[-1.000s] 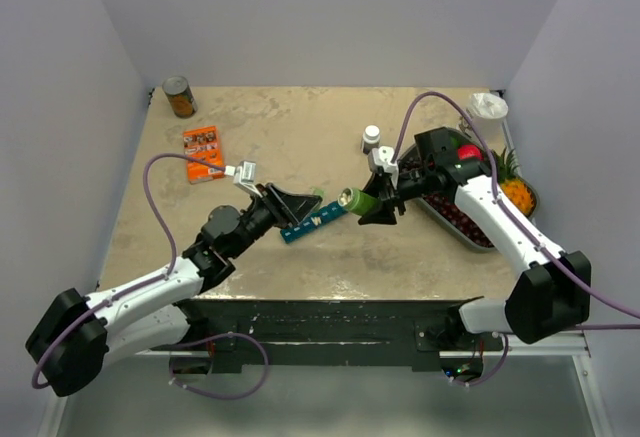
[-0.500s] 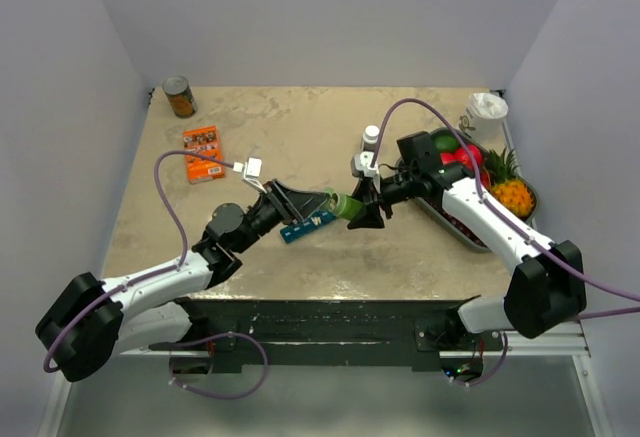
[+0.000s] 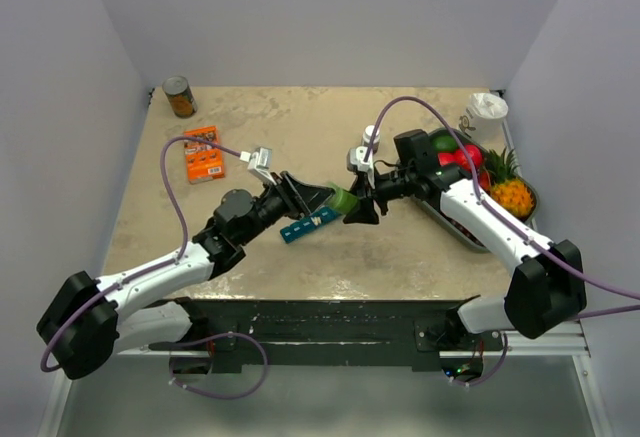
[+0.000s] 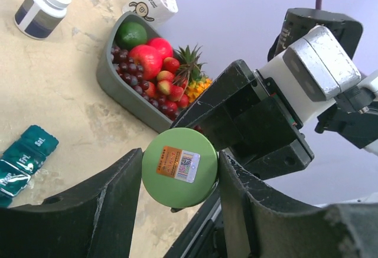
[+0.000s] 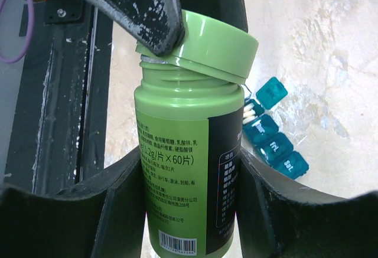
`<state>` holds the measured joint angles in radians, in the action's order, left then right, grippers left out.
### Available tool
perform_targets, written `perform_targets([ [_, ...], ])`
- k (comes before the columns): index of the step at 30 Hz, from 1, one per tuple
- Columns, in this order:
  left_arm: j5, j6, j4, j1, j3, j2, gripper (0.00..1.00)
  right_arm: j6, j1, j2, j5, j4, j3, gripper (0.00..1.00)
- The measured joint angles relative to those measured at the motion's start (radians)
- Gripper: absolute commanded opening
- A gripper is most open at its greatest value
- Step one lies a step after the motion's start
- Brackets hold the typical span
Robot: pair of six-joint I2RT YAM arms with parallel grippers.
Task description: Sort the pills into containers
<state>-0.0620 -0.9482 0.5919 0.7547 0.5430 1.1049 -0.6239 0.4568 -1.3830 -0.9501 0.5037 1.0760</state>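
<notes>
My right gripper [image 3: 365, 205] is shut on a green pill bottle [image 5: 189, 175], held on its side above the table in the top view [image 3: 346, 202]. My left gripper [image 3: 325, 197] is closed round the bottle's green cap [image 4: 179, 167]. In the right wrist view the cap [image 5: 215, 48] sits tilted, lifted on one side off the bottle's threaded neck. The teal pill organiser [image 3: 308, 224] lies on the table just below the bottle. It also shows in the left wrist view [image 4: 23, 157] and in the right wrist view [image 5: 274, 146]. One compartment is open with white pills [image 5: 249, 113] in it.
A small white bottle with a dark label and a white cap [image 3: 371, 137] stands behind the grippers. A grey fruit tray [image 4: 118, 87] lies at the right, with a white soft packet behind it. An orange box [image 3: 203, 152] and a can [image 3: 180, 97] are at the far left.
My right gripper has carried the green bottle leftward. My left gripper has moved right to meet it and now grips the cap.
</notes>
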Motion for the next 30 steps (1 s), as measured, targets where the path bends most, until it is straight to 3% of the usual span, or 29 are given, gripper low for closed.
perform_targets([
  [21,0.129,0.240,-0.095,0.072,0.048,0.008,0.00,0.236,0.007,-0.011,0.007,-0.117,-0.051,0.00],
  [27,0.086,0.290,-0.106,0.067,0.060,0.008,0.00,0.254,-0.001,-0.019,-0.036,-0.130,-0.054,0.00],
  [30,-0.002,0.297,-0.100,0.035,0.061,0.008,0.00,0.237,-0.006,-0.017,-0.061,-0.121,-0.055,0.00],
])
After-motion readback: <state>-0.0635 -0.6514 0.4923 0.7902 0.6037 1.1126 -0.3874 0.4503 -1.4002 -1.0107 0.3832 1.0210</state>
